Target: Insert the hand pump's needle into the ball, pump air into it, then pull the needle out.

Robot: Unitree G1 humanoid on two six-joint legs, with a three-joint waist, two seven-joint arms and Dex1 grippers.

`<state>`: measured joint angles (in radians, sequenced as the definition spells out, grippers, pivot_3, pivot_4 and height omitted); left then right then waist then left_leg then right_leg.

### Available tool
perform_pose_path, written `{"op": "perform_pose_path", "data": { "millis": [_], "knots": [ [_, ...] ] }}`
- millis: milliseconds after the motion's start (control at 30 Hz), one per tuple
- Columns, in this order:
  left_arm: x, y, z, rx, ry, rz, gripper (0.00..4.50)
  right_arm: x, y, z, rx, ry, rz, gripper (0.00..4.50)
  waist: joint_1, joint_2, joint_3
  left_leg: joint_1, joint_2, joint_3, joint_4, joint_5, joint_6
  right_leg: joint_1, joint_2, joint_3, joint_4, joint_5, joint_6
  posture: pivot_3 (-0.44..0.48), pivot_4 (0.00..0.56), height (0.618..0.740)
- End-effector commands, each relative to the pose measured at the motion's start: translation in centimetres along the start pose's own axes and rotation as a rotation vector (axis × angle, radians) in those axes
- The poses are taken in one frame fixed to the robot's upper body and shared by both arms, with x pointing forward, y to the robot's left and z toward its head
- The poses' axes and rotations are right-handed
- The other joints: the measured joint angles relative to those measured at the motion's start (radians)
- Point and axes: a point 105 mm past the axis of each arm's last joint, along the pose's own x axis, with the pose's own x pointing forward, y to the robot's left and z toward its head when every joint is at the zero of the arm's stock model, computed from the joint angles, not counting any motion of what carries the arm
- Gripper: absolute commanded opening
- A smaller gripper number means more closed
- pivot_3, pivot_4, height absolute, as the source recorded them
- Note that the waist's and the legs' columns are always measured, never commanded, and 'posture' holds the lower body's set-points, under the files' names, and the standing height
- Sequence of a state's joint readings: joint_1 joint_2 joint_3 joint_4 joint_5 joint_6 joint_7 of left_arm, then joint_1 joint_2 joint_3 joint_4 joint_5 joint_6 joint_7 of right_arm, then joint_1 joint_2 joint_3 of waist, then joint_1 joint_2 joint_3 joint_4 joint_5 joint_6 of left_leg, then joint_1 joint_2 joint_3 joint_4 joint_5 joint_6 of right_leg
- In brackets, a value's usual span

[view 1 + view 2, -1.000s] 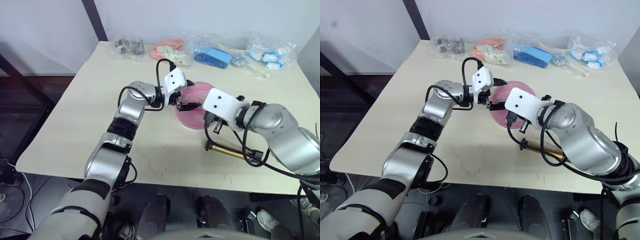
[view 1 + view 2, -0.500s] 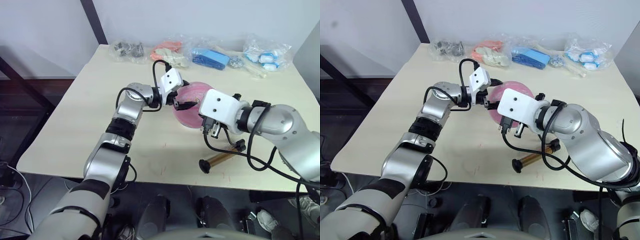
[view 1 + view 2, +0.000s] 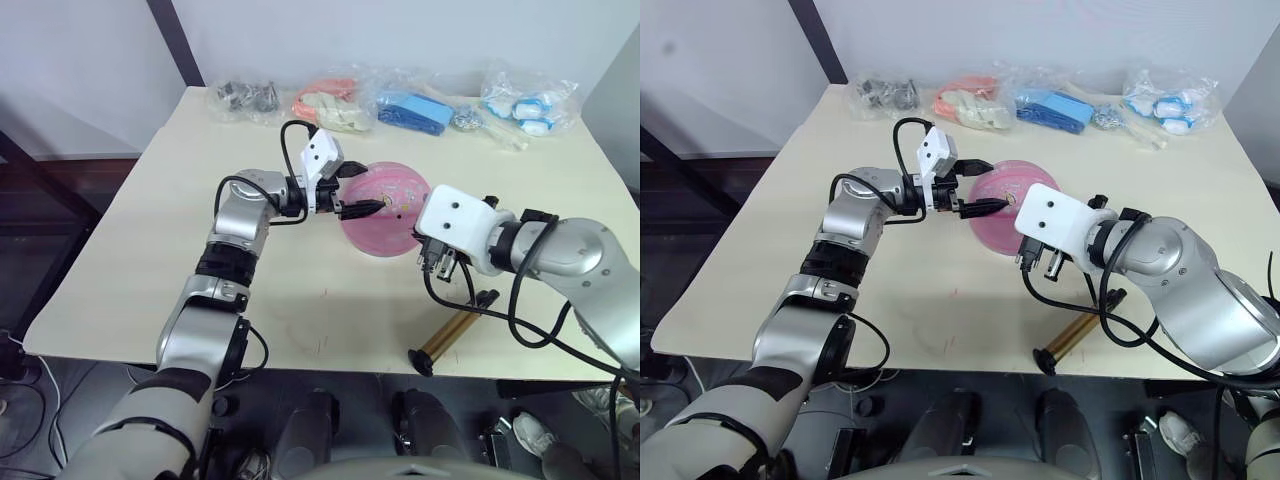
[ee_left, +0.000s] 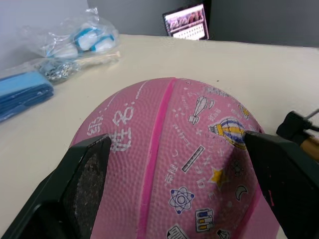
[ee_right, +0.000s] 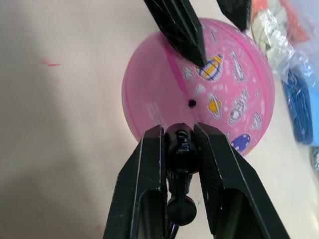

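The hand pump [image 3: 453, 333] lies flat near the front edge of the table [image 3: 150, 230], its gold-bronze barrel angled, one black end toward the front edge. Its thin black hose [image 3: 500, 312] loops up from the barrel to the right gripper [image 5: 183, 130]. In the right wrist view that gripper's two black fingers [image 5: 144, 174] are clamped on the small black fitting at the hose tip; the needle [image 5: 182, 133] itself cannot be made out there. The fitting sits just short of the ball [image 3: 385, 210], apart from it and aimed toward the black valve dot [image 5: 192, 103]. The pink ball rests on the table between the two grippers. The left gripper [image 3: 362, 195] has its fingers [image 4: 84, 172] spread over the left part of the ball, the pads lying against or just beside its surface; contact cannot be confirmed. Along the far edge of the table lie several clear plastic bags [image 3: 415, 105] of small items, well apart from the ball.
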<state>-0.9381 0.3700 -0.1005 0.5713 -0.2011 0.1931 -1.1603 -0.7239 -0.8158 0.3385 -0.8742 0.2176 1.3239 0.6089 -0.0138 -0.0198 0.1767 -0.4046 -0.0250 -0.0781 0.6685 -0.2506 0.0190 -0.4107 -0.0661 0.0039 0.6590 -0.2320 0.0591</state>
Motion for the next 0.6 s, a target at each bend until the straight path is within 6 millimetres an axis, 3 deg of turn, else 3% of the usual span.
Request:
{"op": "perform_pose_path", "data": {
  "millis": [33,100,400,600],
  "knots": [
    [-1.9,-0.4,2.6,0.008,-0.099,-0.037,4.50,-1.1,-0.9,0.2,-0.003,-0.026,-0.050,0.34,-0.004,0.000,0.000,-0.003,0.000,0.000,0.000,0.000,0.000,-0.004,0.000,0.000,0.000,0.000,0.000,0.000,0.150,0.740],
    [-2.7,-1.1,2.9,0.000,-0.116,-0.069,4.50,-1.3,-1.0,-0.1,0.010,-0.024,-0.055,0.34,-0.003,0.001,0.000,-0.010,0.000,0.000,0.001,0.001,-0.001,-0.010,0.000,0.000,0.001,0.000,0.000,0.000,0.150,0.740],
    [-6.8,-2.9,3.6,-0.067,-0.167,-0.095,4.50,-2.3,-1.8,-1.6,0.050,0.005,-0.085,0.34,0.000,0.001,0.001,-0.010,0.001,0.001,0.001,0.001,-0.001,-0.011,0.000,0.001,0.000,0.000,0.000,0.000,0.150,0.740],
    [-10.1,-6.0,3.9,-0.142,-0.199,-0.134,4.50,-3.9,-4.5,-3.9,0.062,0.087,-0.171,0.34,-0.001,0.001,0.001,-0.010,0.001,0.001,0.001,0.001,-0.001,-0.011,-0.001,0.002,0.000,0.000,0.000,0.000,0.150,0.740]
  ]
}}
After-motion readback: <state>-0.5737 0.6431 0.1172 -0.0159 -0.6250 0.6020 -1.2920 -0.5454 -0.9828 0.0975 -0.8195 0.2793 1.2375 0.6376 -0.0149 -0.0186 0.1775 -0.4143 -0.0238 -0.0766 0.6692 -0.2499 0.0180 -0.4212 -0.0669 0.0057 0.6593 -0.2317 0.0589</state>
